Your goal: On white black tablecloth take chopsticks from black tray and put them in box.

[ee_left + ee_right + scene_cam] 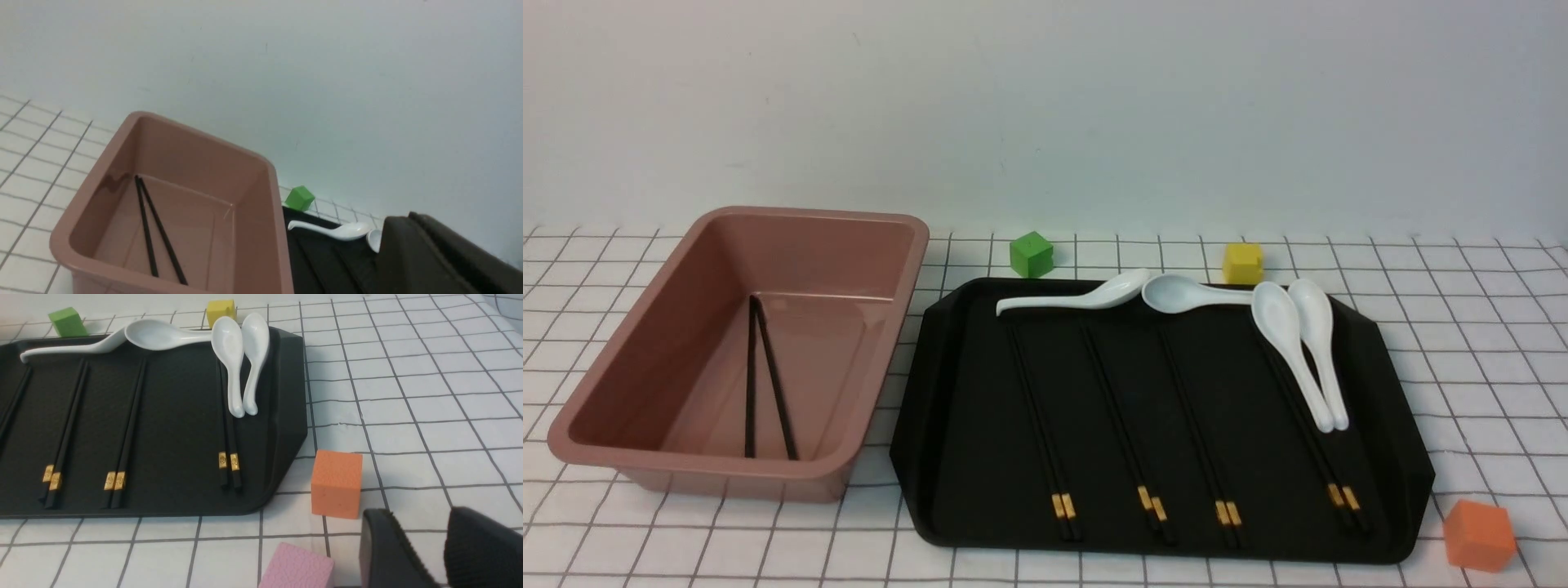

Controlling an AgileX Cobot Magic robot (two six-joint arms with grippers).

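Observation:
The plain black chopsticks [750, 384] lie inside the pink box [817, 214] at the left of the tablecloth [1462, 343], crossing at their far ends. The black tray [980, 425] sits to the right of the box. Neither gripper shows in the front view. In the left wrist view my left gripper [402, 218] is shut and empty, high in front of the tray [322, 261] beside the box [196, 135], with the chopsticks [146, 228] visible inside. In the right wrist view my right gripper [414, 522] is open and empty, over the cloth off the tray's [179, 416] near right corner.
Several black chopstick pairs with gold bands [1040, 425] and several white spoons [1282, 318] lie on the tray. A green cube [1031, 253] and a yellow cube [1242, 263] stand behind it. An orange cube [337, 484] and a pink cube [296, 567] sit close to my right gripper.

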